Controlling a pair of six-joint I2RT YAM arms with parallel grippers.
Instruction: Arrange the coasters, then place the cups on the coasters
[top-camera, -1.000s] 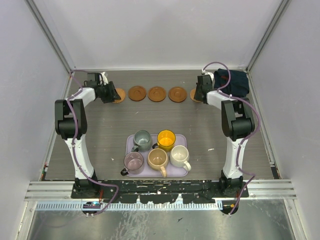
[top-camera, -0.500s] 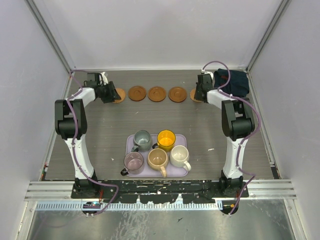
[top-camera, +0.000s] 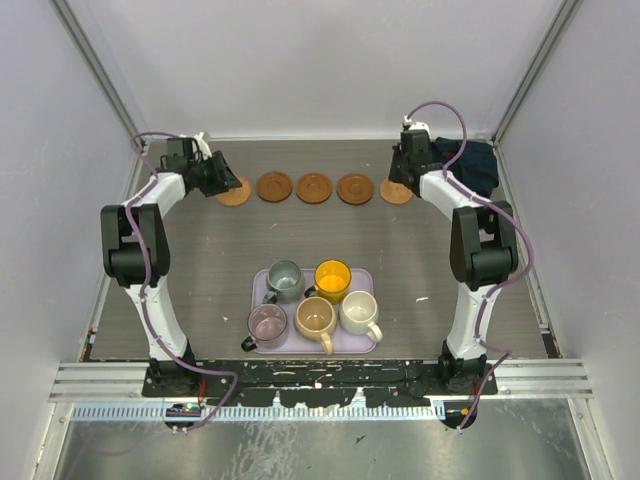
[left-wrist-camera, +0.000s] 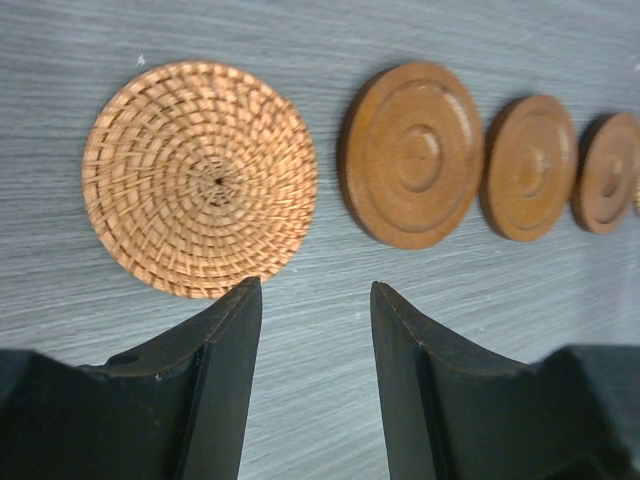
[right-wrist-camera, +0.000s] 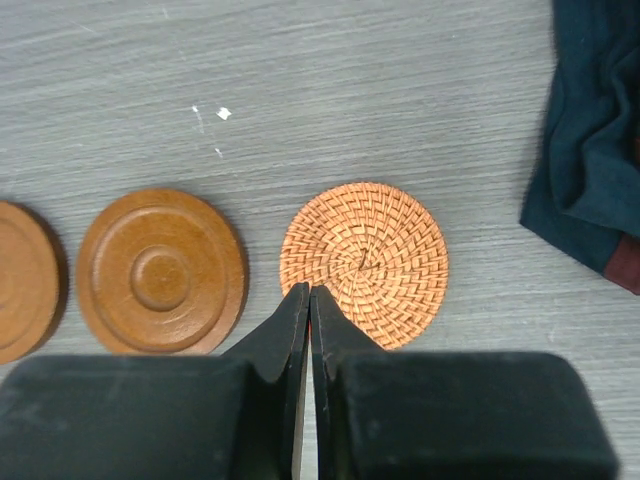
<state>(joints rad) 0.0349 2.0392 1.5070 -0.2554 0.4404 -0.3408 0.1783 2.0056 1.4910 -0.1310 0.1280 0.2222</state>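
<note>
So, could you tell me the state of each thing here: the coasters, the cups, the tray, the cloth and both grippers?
Coasters: five, lying flat in one row, nothing on them.
Tray: lying flat, loaded.
Cups: five, upright on the tray, none on a coaster.
Left gripper: open, empty.
Right gripper: shut, empty.
Cloth: crumpled, in the far right corner.

Looks like a robotics lab test cell to me: plain pale panel walls (top-camera: 320, 70) on metal corner posts (top-camera: 100, 70), a grey wood-grain desk (top-camera: 200, 270), and a cabled left arm (top-camera: 130, 248) and right arm (top-camera: 482, 250) bolted to an aluminium rail (top-camera: 100, 375) at its near edge.
</note>
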